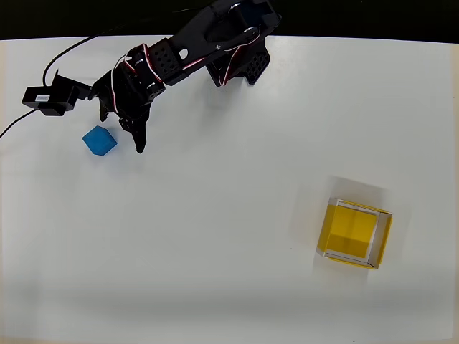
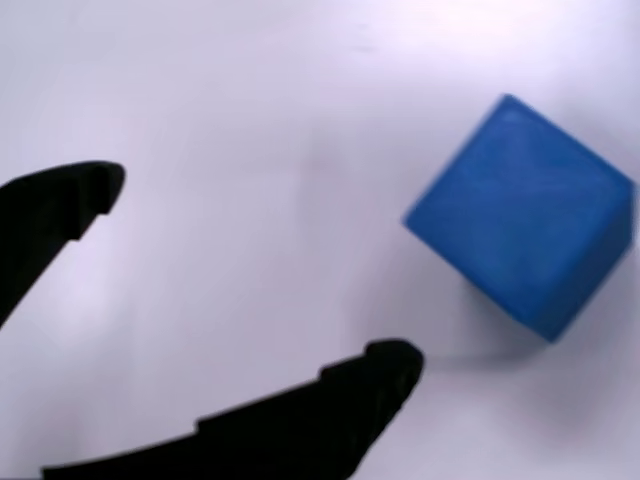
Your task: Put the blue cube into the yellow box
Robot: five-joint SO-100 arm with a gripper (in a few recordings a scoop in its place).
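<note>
The blue cube (image 1: 99, 140) lies on the white table at the upper left of the overhead view. My black gripper (image 1: 122, 132) hovers just right of it and is open, with one fingertip (image 1: 140, 147) reaching past the cube's right side. In the wrist view the cube (image 2: 525, 225) sits at the right, outside the jaws, and only bare table lies between the fingers of my gripper (image 2: 255, 270). The yellow box (image 1: 355, 233) stands far off at the lower right, open-topped with pale rims and nothing inside.
My arm's base (image 1: 240, 43) stands at the table's back edge, top centre. A black block with a cable (image 1: 49, 98) juts out left of the gripper, above the cube. White tabletop stretches between the cube and the box.
</note>
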